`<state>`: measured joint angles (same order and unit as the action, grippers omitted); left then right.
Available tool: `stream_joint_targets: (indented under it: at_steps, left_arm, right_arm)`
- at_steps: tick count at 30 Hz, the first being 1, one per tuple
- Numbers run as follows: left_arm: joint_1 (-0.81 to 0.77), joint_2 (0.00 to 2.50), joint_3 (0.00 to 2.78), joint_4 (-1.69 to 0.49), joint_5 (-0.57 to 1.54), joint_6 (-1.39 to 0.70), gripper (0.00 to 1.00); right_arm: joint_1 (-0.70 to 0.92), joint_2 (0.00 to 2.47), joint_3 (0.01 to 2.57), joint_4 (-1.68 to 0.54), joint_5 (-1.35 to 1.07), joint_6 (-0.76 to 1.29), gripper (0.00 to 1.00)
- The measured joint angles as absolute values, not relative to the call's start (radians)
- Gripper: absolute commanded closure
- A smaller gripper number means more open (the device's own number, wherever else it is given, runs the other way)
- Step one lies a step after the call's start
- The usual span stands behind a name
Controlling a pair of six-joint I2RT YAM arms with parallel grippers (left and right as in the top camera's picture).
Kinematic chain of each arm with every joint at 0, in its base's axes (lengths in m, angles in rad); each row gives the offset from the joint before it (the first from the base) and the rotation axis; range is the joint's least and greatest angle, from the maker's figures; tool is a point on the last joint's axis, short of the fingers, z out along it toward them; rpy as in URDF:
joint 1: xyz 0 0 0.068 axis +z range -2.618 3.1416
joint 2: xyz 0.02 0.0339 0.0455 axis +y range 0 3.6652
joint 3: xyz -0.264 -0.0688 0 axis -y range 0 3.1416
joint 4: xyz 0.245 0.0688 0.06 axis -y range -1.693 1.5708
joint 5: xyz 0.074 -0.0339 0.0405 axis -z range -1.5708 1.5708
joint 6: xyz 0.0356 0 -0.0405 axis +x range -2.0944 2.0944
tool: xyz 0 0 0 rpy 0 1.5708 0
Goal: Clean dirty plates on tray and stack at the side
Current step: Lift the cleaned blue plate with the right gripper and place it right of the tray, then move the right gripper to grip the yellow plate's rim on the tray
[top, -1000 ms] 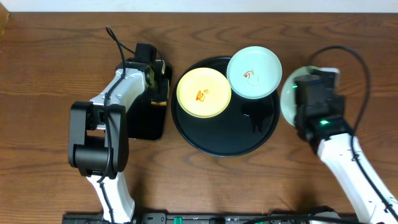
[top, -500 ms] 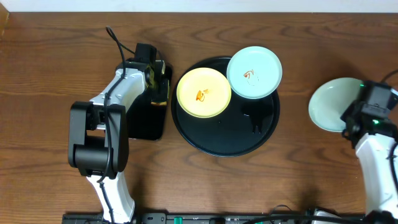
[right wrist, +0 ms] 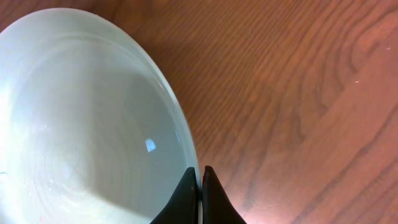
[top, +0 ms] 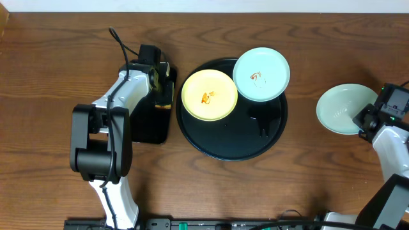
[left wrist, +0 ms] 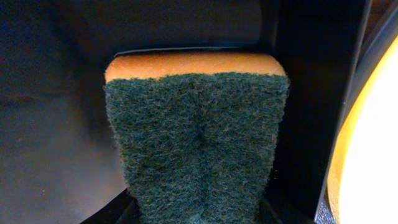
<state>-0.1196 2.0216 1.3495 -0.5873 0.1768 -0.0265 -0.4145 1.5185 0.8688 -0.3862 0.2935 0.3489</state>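
Over by the table's (top: pixel 51 57) right edge the right gripper (right wrist: pixel 201 180) pinches the rim of the clean mint plate (top: pixel 344 108), while the yellow plate (top: pixel 209 94) and the smeared mint plate (top: pixel 261 73) sit on the round tray (top: pixel 236 144) mid-table, and the left gripper (top: pixel 163 83) clamps the sponge (left wrist: pixel 196 137).

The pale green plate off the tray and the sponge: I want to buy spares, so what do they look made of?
The pale green plate is smooth and glossy, with a bright glint and faint rings: glazed ceramic or hard plastic, I cannot tell which. The sponge looks like a coarse dark green fibre scourer on orange foam.
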Motion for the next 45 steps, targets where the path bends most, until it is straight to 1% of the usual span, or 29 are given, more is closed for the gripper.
stream_joint_targets:
  at_steps: [2, 6, 12, 17, 25, 29, 36, 40, 45]
  left_arm:
    - [-0.120, 2.022, 1.349, -0.587, 0.177, -0.027, 0.53]
    - [-0.120, 2.022, 1.349, -0.587, 0.177, -0.027, 0.53]
    - [-0.120, 2.022, 1.349, -0.587, 0.177, -0.027, 0.53]
    - [-0.120, 2.022, 1.349, -0.588, 0.177, -0.027, 0.53]
    - [-0.120, 2.022, 1.349, -0.588, 0.176, -0.027, 0.52]
    - [-0.120, 2.022, 1.349, -0.588, 0.176, -0.027, 0.52]
    - [-0.120, 2.022, 1.349, -0.588, 0.177, -0.027, 0.52]
    - [-0.120, 2.022, 1.349, -0.588, 0.177, -0.027, 0.52]
    - [-0.120, 2.022, 1.349, -0.588, 0.176, -0.027, 0.52]
  right_arm:
    - [-0.414, 1.520, 0.869, -0.380, 0.287, 0.353, 0.74]
    - [-0.415, 1.520, 0.869, -0.377, 0.280, 0.355, 0.56]
    - [-0.414, 1.520, 0.869, -0.377, 0.259, 0.325, 0.48]
    - [-0.392, 1.510, 0.869, -0.378, 0.221, 0.276, 0.47]
    - [-0.270, 1.496, 0.870, -0.385, 0.105, 0.191, 0.45]
    - [-0.170, 1.496, 0.889, -0.425, 0.039, 0.152, 0.45]
    - [0.035, 1.496, 0.971, -0.467, -0.055, 0.113, 0.41]
    - [0.146, 1.495, 0.983, -0.467, -0.087, 0.115, 0.41]
    - [0.247, 1.499, 0.983, -0.459, -0.102, 0.159, 0.42]
